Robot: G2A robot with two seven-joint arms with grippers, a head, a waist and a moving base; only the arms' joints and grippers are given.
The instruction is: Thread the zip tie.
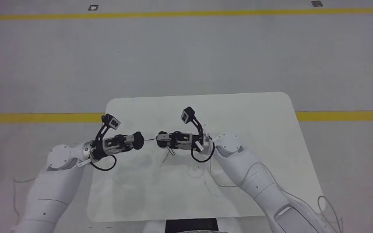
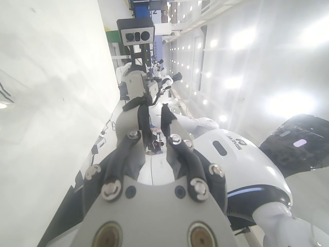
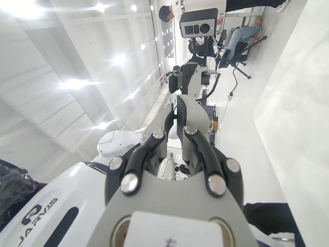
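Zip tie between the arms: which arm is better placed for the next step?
Left, probably: its black-wrapped fingers stand apart, and the thin dark zip tie reaches them from the right arm.

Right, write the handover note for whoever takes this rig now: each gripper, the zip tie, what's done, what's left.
Left gripper: held above the white rounded table, its black fabric-covered fingers apart with a gap between them.
Right gripper: faces it tip to tip, close; its grip cannot be told.
Thin dark zip tie: a fine line bridging the two grippers' tips in the top view. More thin dark strands sit just below the right gripper; hanging or lying, unclear.
Done: grippers lined up, tie between them.
Left: threading itself is too small to see. Check it, then feed through and pull.
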